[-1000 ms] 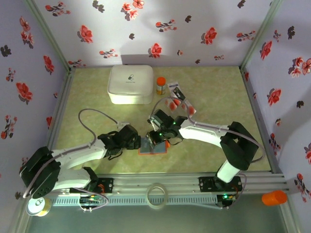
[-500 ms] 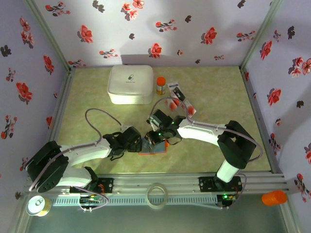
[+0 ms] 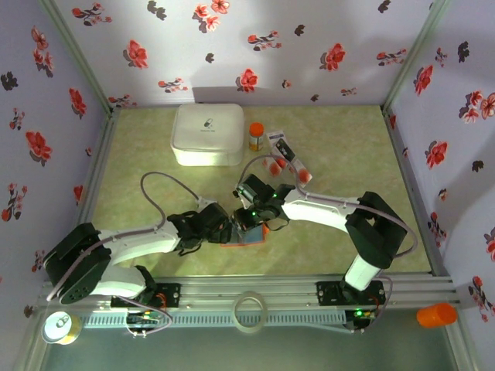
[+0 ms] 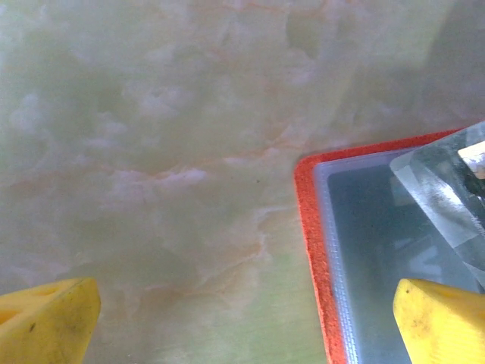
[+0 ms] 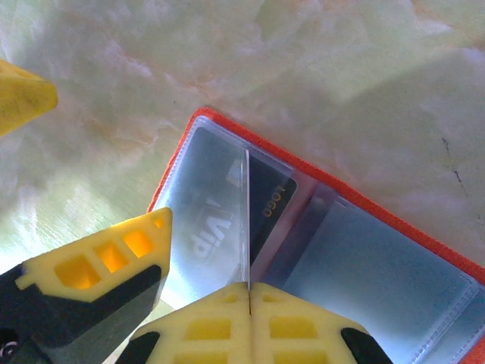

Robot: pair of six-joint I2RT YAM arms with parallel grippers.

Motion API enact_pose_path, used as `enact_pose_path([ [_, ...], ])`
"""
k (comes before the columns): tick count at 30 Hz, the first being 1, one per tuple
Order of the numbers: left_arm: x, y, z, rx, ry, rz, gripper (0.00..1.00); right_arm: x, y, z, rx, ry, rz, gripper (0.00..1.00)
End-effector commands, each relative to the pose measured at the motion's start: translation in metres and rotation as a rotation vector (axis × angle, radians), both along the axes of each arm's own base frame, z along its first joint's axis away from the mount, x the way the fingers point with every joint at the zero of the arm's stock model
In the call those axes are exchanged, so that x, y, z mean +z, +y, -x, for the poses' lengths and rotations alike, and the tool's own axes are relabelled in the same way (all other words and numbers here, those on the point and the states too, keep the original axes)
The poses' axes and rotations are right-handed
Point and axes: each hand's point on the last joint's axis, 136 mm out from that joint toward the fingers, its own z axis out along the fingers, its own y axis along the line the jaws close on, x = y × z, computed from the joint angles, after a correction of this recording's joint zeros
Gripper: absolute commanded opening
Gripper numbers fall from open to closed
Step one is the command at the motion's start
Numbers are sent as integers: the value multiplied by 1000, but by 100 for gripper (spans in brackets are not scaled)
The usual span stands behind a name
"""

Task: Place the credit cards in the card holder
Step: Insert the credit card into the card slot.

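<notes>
The orange-red card holder [image 3: 249,239] lies open between my two grippers, pale blue inside [image 5: 379,265]. My right gripper [image 5: 248,292] is shut on a thin clear leaf of the holder [image 5: 248,220], lifted on edge. A dark card marked LOGO [image 5: 274,205] sits in a pocket to the right of the leaf, and pale VIP print [image 5: 208,220] shows to its left. My left gripper [image 4: 242,318] is open and straddles the holder's orange left edge [image 4: 309,250], one finger [image 4: 439,322] over the inside. Loose cards lie behind, one dark [image 3: 280,144] and others white with red [image 3: 277,164].
A big white rounded box [image 3: 206,134] and a small orange-capped bottle [image 3: 256,136] stand at the back. A tape ring [image 3: 250,311] rests on the front rail. Flowered walls enclose the green table [image 3: 155,178] on three sides.
My left gripper has slid right, up to the holder's left edge. The right gripper has hardly moved and keeps its hold.
</notes>
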Motion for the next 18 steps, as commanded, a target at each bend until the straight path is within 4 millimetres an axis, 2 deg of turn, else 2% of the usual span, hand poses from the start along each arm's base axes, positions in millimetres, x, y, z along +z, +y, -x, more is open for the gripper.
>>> enact_pose_path([
  [1,0,-3,1,11,-11,28,100,0,3,3,12,9,7,0],
  [12,-18,9,13,41,18,8,100,1,2,3,11,7,7,0],
  [15,-21,11,15,45,24,-4,100,7,2,2,10,-1,0,0],
  [18,-21,13,16,49,24,-9,100,21,2,-1,1,-30,-22,0],
])
